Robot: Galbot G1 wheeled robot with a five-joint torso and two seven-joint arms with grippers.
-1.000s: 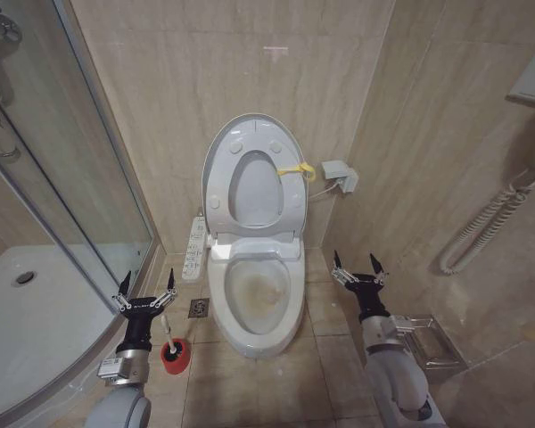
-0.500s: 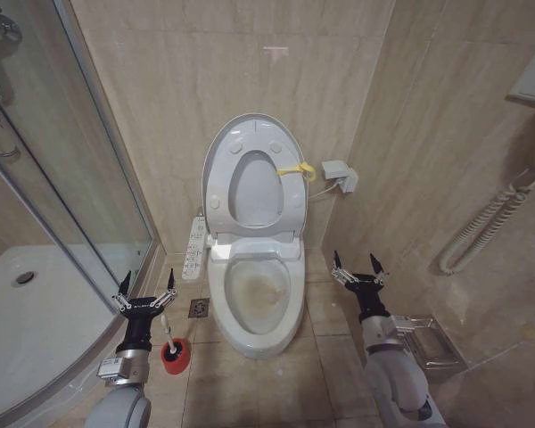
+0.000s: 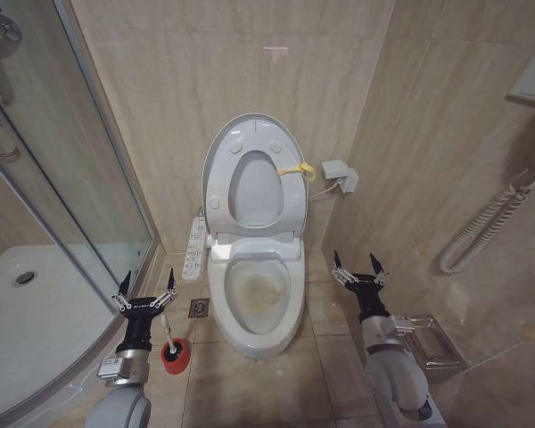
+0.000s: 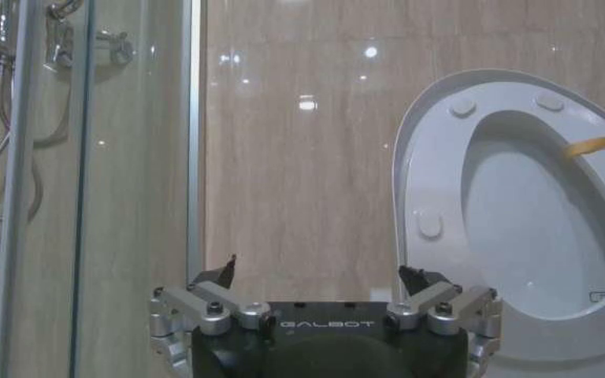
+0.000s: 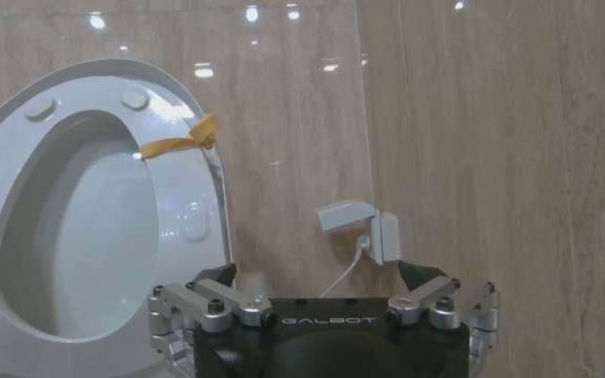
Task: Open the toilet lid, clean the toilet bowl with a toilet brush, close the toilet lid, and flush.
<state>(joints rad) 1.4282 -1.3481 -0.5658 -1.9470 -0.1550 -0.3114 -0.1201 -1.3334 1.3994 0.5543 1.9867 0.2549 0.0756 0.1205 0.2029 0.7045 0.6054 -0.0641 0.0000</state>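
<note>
Two claws hang spread open and empty, one on each side of the toilet bowl [image 3: 256,299]. Just beside the left claw [image 3: 145,288], toward the bowl, the toilet brush [image 3: 165,323] stands with its slim white handle upright in a round red holder on the tiled floor. The right claw [image 3: 357,267] sits apart from the glossy, domed toilet lid [image 3: 216,152], which is raised against the wall with its yellow strap [image 3: 296,169].

the glossy white oval toilet lid [image 3: 251,143] stood raised against the wall. the white ceramic toilet bowl [image 3: 257,299] lay open, brown-stained inside. the white-handled toilet brush [image 3: 170,333] stood in its red holder beside it.
</note>
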